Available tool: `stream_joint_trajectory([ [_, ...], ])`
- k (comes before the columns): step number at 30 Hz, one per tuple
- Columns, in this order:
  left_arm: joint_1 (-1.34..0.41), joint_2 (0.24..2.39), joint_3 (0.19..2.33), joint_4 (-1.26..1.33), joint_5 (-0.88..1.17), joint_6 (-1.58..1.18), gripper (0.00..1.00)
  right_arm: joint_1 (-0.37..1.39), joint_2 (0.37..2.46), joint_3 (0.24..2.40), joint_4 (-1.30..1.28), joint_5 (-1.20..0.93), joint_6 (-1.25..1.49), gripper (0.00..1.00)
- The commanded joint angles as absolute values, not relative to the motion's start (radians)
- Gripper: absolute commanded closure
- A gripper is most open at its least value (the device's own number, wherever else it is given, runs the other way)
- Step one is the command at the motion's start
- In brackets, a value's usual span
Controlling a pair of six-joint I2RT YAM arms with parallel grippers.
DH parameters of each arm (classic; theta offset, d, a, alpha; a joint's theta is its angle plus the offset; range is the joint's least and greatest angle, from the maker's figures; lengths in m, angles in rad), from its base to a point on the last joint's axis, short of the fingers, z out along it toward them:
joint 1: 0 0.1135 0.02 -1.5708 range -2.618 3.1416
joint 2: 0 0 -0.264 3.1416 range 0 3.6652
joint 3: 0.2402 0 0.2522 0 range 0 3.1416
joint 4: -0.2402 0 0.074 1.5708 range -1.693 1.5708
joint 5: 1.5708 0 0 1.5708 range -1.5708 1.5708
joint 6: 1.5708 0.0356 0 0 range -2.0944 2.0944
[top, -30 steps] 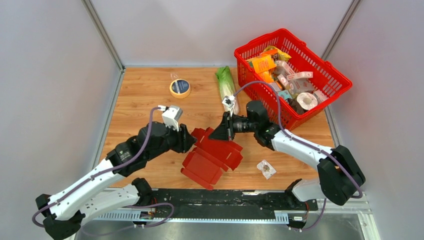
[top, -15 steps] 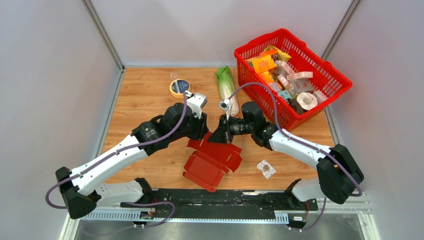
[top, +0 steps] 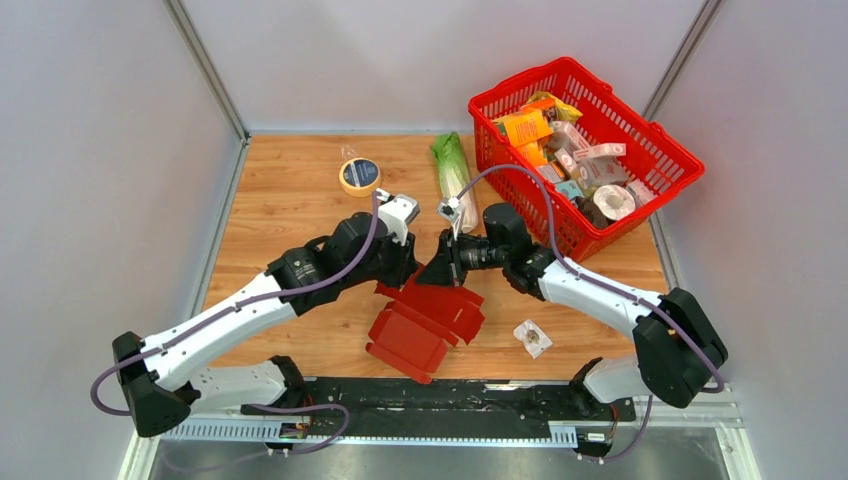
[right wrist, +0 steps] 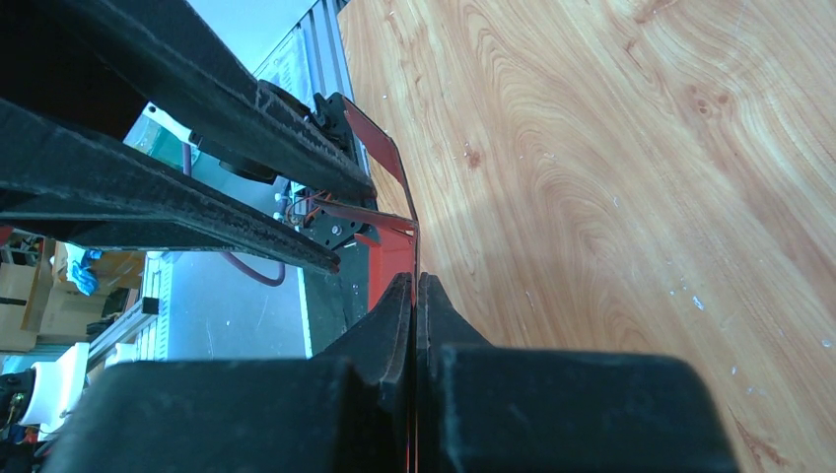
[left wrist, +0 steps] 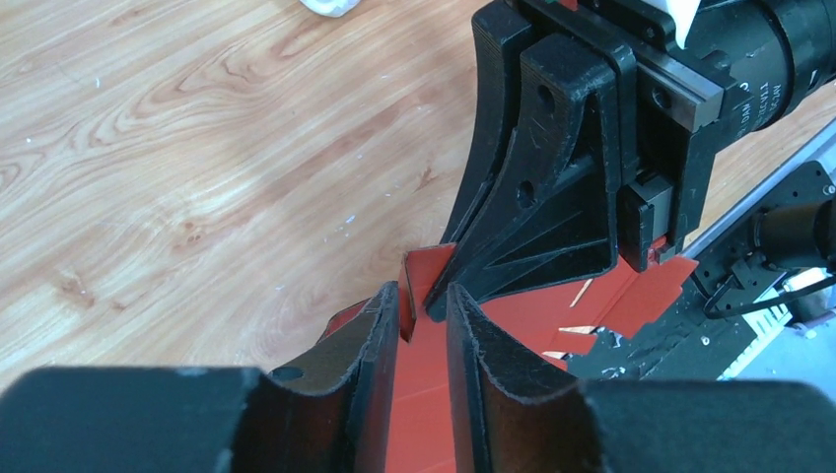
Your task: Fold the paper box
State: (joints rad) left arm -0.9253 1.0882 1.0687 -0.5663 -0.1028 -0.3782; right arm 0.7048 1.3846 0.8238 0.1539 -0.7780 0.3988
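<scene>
Box (top: 418, 322) dark red, part-folded (flaps splayed)

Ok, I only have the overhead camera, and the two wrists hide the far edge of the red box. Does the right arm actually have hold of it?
Observer: Yes. On the right wrist camera the right fingers are shut on a thin edge of the red box.
Operator: And the left?
Observer: The left wrist camera shows the left fingers apart, with a small upright flap at their tips. They aren't clamped on it.
Operator: How close are the two?
Observer: Very close. In that view the right fingers' tips reach down into the gap between the left ones.
</scene>
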Motion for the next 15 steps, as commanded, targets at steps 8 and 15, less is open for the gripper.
stream_joint_trajectory([
  [8, -0.957, 1.141, 1.089, -0.617, -0.259, -0.331, 0.89, 0.713, 1.388, 0.876, 0.15, -0.758, 0.38, 1.0],
  [15, -0.96, 1.112, 1.013, -0.557, -0.29, -0.304, 1.0, 0.733, 1.439, 0.949, -0.033, -0.62, 0.321, 0.68],
])
